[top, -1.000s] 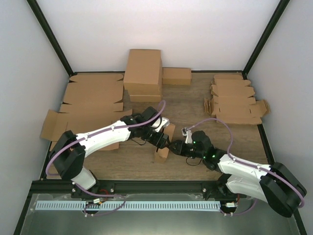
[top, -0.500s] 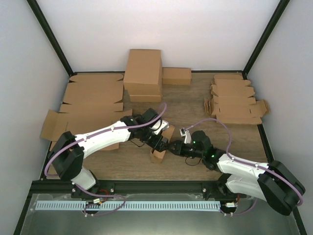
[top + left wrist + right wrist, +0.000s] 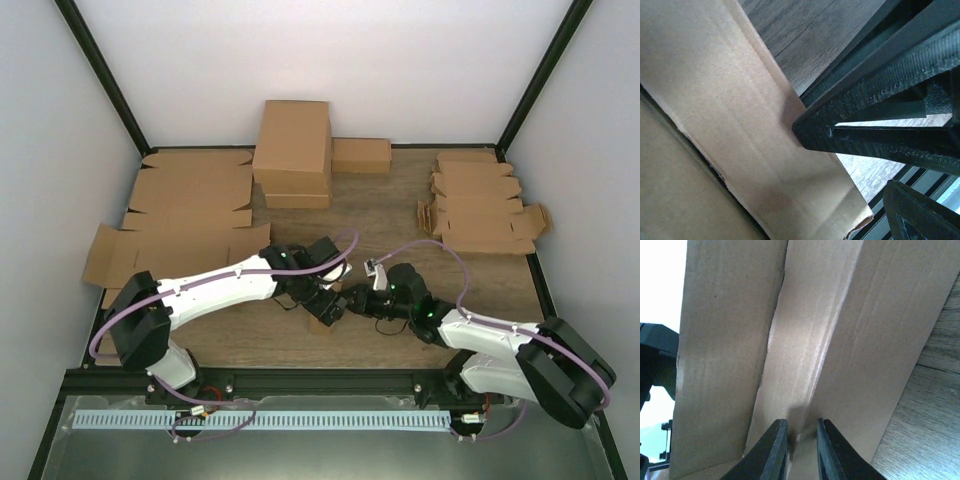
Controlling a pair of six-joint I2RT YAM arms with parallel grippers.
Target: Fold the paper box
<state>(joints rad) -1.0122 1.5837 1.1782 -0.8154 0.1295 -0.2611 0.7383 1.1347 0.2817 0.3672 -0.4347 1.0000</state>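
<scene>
Matt brown cardboard for the paper box (image 3: 805,340) — finely fibrous, frayed along one cut edge. Dark grained wood with low sheen for the table (image 3: 390,215). Ridged matt black plastic on the left gripper's fingers (image 3: 890,90); smoother, faintly glossy on the right gripper's fingers (image 3: 776,450).

Your two arms reach inward and meet near the middle of the wooden tabletop (image 3: 400,225). There the left pincer (image 3: 322,297) and right pincer (image 3: 352,300) crowd a small brown paper box (image 3: 320,323), most of it hidden beneath them. How their jaws stand cannot be told from above. Behind, a large closed carton (image 3: 292,140) stands against the back wall with a smaller box (image 3: 361,155) just beside it. Wide flat cardboard sheets (image 3: 190,200) lie along your left side; a stack of small die-cut blanks (image 3: 478,205) lies at the far right.
</scene>
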